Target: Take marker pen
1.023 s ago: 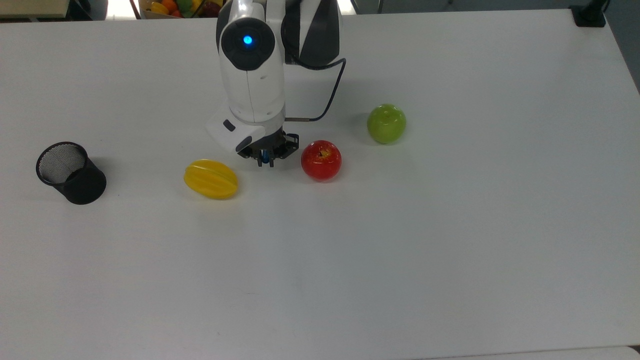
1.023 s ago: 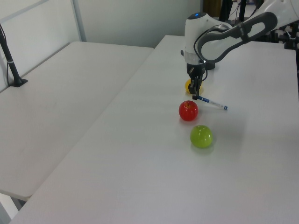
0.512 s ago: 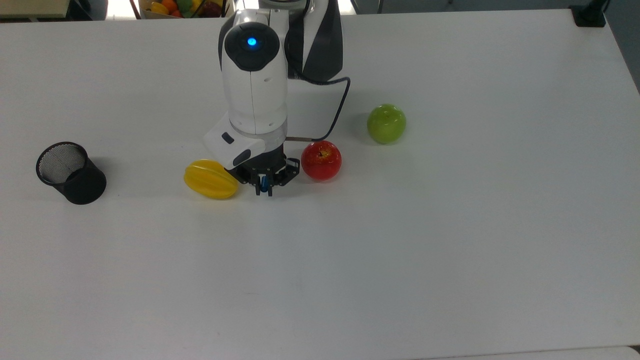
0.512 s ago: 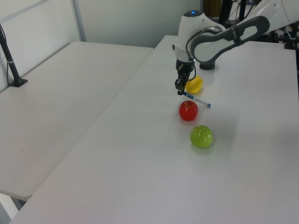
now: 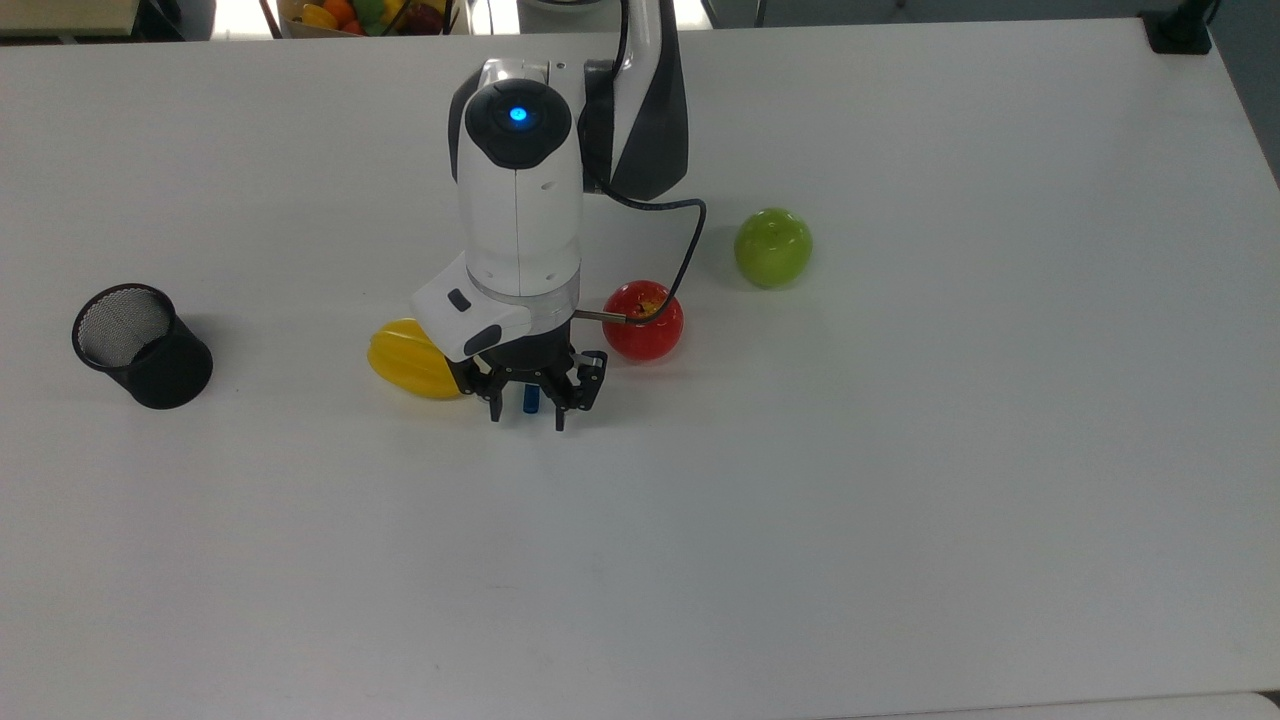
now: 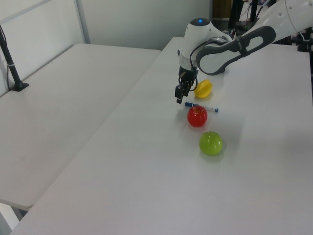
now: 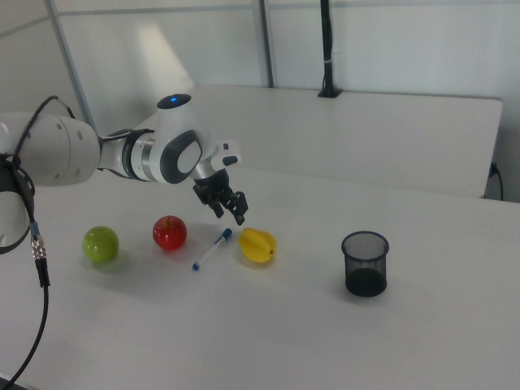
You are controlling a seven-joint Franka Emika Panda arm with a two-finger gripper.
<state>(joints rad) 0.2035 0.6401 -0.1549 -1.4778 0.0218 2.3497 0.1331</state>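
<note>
Broadly, the white table carries everything, with the arm reaching down over its middle. Taking the red apple as the dial's centre in the top view, the green apple sits near at about 2 o'clock, the yellow fruit at about 8 o'clock, and the black mesh cup well apart out at 9 o'clock.

The gripper hangs above the table at about 8 o'clock from the red apple, its fingers spread wide and holding nothing. The marker pen lies flat on the table between the red apple and the yellow fruit, just below the fingers; in the top view its blue cap peeks out between them.

Judging by this, the step in hand is the release: the pen has just been set down. The next move calls for lifting away so the fingers clear the barrel, without nudging either fruit.

The pen is slim and white-barrelled, blue at both ends.
</note>
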